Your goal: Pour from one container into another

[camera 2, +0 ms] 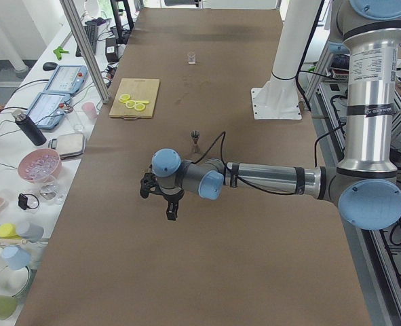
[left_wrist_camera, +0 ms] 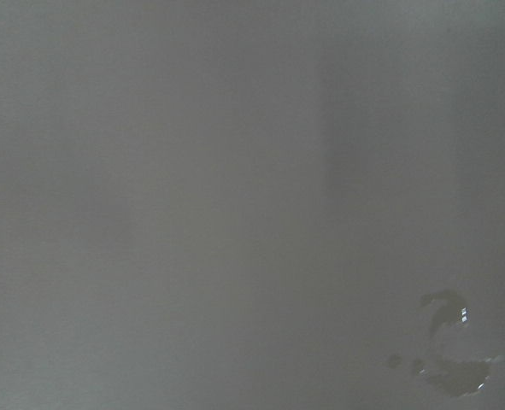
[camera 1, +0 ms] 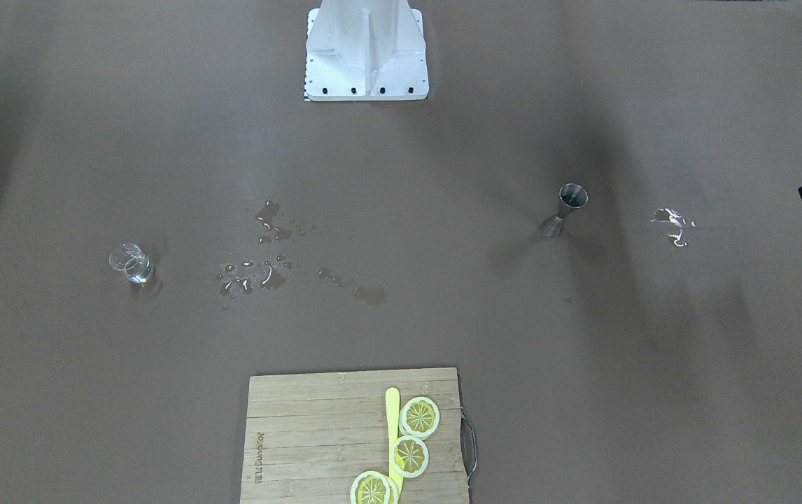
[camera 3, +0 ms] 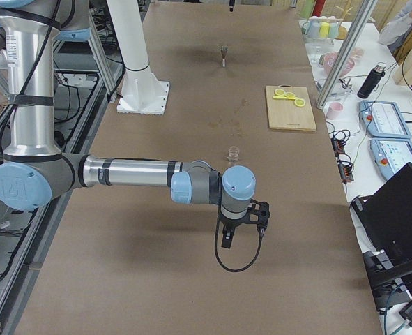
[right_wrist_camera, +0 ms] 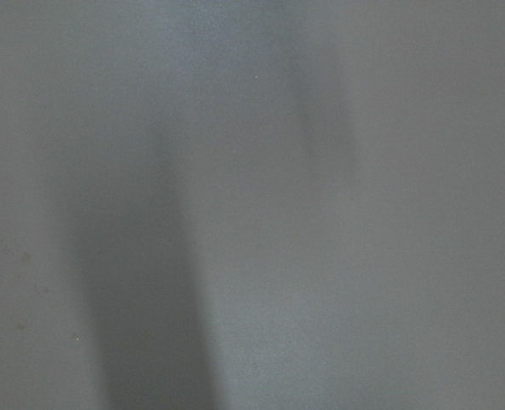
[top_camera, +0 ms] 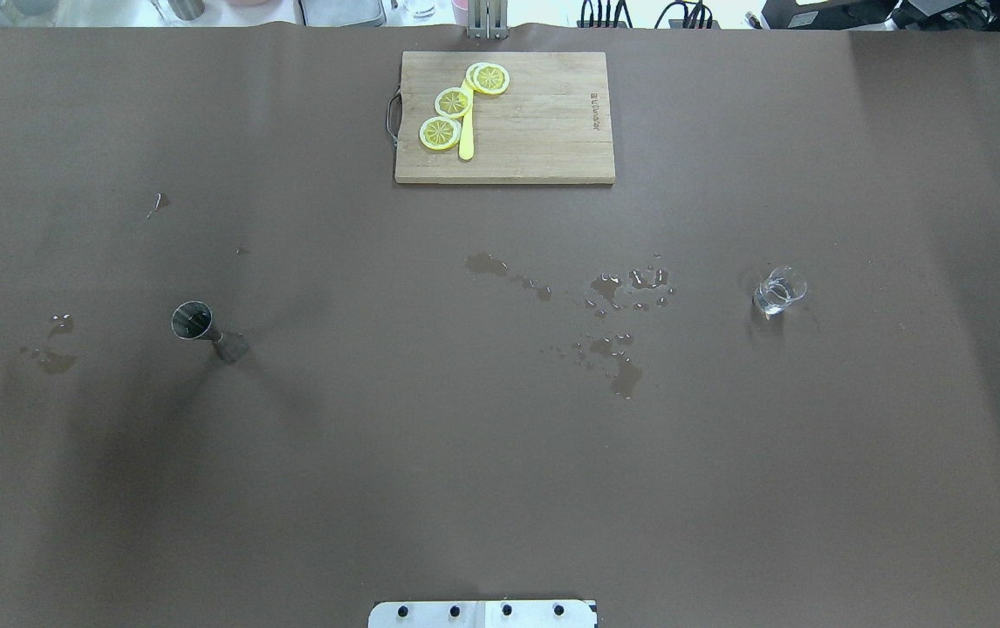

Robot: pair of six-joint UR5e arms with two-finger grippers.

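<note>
A small steel jigger [top_camera: 203,330] stands upright on the robot's left half of the brown table, also seen as the jigger [camera 1: 567,210]. A small clear glass [top_camera: 777,292] holding a little water stands on the right half, the same glass [camera 1: 131,263]. My left gripper [camera 2: 171,212] hangs over bare table nearer the camera than the jigger [camera 2: 195,139]. My right gripper [camera 3: 225,239] hangs over bare table nearer the camera than the glass [camera 3: 233,153]. Both are open. Neither wrist view shows any fingers.
A wooden cutting board [top_camera: 544,131] with lemon slices [top_camera: 453,102] and a yellow knife lies at the far middle edge. Water spots [top_camera: 613,296] lie between the centre and the glass, and a small puddle [top_camera: 51,358] left of the jigger. The white robot base [camera 1: 366,52] stands at the near edge.
</note>
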